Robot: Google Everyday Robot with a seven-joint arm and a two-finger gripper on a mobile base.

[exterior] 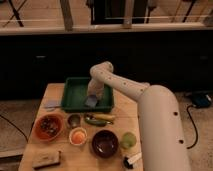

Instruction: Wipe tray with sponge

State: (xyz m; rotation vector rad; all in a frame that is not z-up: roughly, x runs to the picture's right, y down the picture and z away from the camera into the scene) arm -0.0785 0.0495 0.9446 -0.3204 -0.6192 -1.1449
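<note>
The arm (125,89) reaches from the right over the table (67,155) and down into the tray (75,94), which lies at the table's far side. The gripper (93,96) sits low in the tray's near right part, right over the sponge (91,102); whether it is clamped on the sponge I cannot tell. To wipe well, keep the sponge pressed flat and sweep left across the bare floor, probably in overlapping passes, staying inside the rim.

Gripper (93,96) in matt plastic tray (75,93) (dark green), pale wooden table (128,113)
</note>
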